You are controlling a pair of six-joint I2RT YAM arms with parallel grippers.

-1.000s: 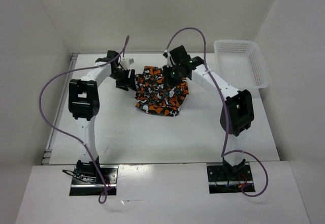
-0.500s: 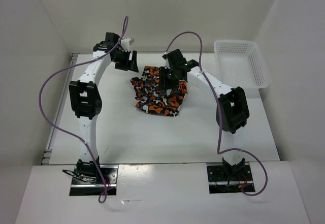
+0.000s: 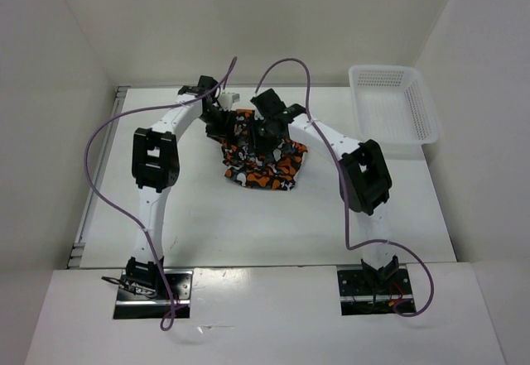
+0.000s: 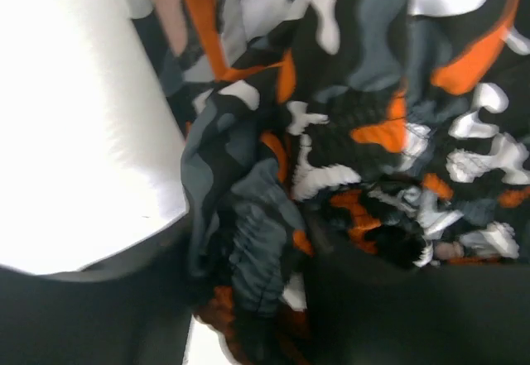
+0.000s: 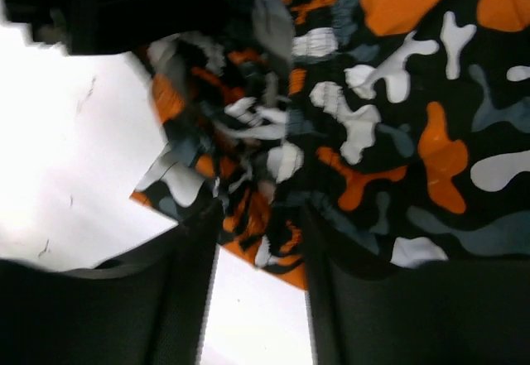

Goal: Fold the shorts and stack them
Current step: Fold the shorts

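The shorts (image 3: 269, 166), blotched orange, black, grey and white, lie crumpled at the far middle of the table. The left gripper is down at their left edge; the right is still above them. My left gripper (image 3: 224, 125) is at the far-left corner. In the left wrist view its jaws (image 4: 248, 315) stand apart, with a bunched grey and orange fold of the shorts (image 4: 373, 92) filling the gap. My right gripper (image 3: 263, 136) is just to its right, over the cloth. In the right wrist view it (image 5: 261, 299) is open above the edge of the shorts (image 5: 397, 133), with bare table between the fingers.
A white plastic mesh basket (image 3: 389, 71) stands at the far right of the table. White walls close in the back and both sides. Purple cables loop above both arms. The two wrists are close together over the cloth.
My left gripper swung up and away from the cloth, then came back down onto the shorts' far-left corner. The right gripper opened its jaws and came down and left over the cloth.
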